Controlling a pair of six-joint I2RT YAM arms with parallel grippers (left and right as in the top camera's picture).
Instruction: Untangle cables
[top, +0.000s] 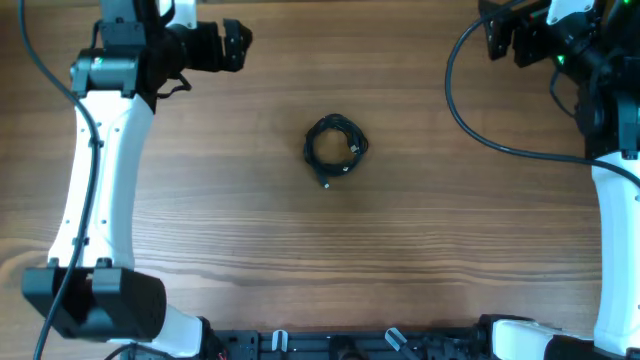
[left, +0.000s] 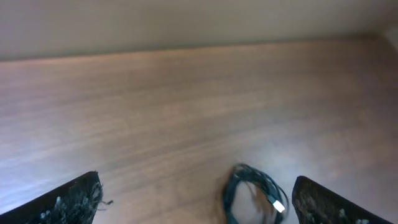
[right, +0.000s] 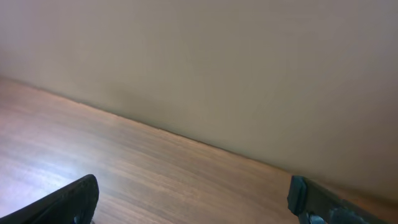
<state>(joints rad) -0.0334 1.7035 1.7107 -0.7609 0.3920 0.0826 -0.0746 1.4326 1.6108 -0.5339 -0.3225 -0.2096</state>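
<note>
The cables (top: 335, 147) lie as one small black coil in the middle of the wooden table, a plug end poking out at its lower left. My left gripper (top: 240, 45) hangs at the back left, well away from the coil, jaws wide open and empty. In the left wrist view the coil (left: 252, 199) shows low down between my fingertips (left: 74, 202), with a pale plug (left: 280, 206) on its right side. My right gripper (top: 497, 33) is at the back right, open and empty. The right wrist view holds only bare table and wall between its fingers (right: 71, 202).
A thick black arm cable (top: 470, 120) loops over the table at the back right. The white arm links stand along the left edge (top: 95, 180) and the right edge (top: 615, 230). A beige wall (right: 249, 74) rises behind the table.
</note>
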